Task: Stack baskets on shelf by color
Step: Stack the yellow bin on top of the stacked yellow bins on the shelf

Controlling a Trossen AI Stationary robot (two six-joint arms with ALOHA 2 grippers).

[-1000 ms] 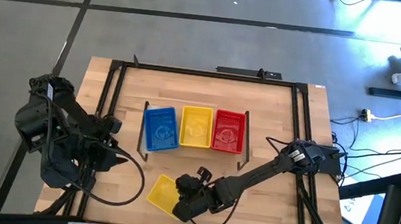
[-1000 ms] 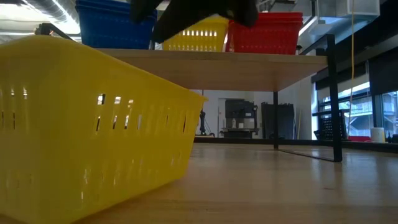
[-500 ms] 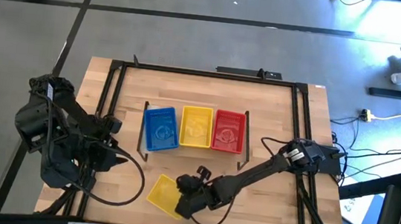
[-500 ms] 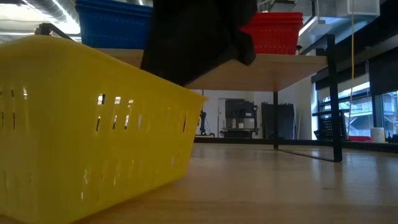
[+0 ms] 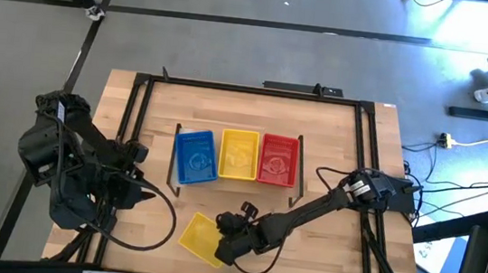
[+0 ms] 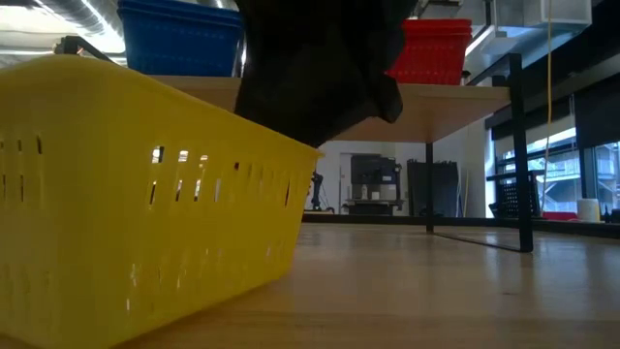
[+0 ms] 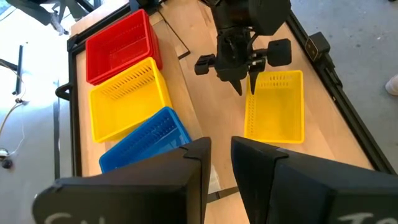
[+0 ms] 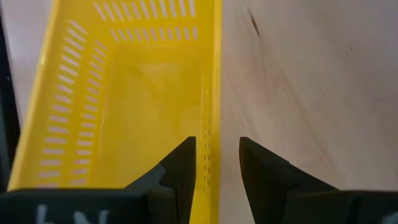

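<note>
A loose yellow basket (image 5: 197, 236) lies bottom down on the table near its front edge. My right gripper (image 8: 214, 165) is open and slants down over this basket's right long wall (image 8: 211, 112). One finger (image 8: 180, 168) stands inside the wall, the other (image 8: 261, 171) outside it. No touch shows. On the shelf (image 6: 417, 102) a blue basket (image 5: 195, 156), a yellow one (image 5: 238, 154) and a red one (image 5: 279, 158) stand side by side. My left gripper (image 7: 221, 165) waits raised at the table's left, its fingers a narrow gap apart and holding nothing.
A black metal frame (image 5: 249, 89) runs around the tabletop. Bare wood (image 5: 333, 155) lies right of the shelf and between the shelf and the loose basket. In the low view my right gripper (image 6: 320, 68) hides the shelf's yellow basket.
My right gripper has come down onto the loose yellow basket's right wall, staying open. In the low view it has sunk in front of the shelf's yellow basket to the loose basket's rim. The baskets have kept their places.
</note>
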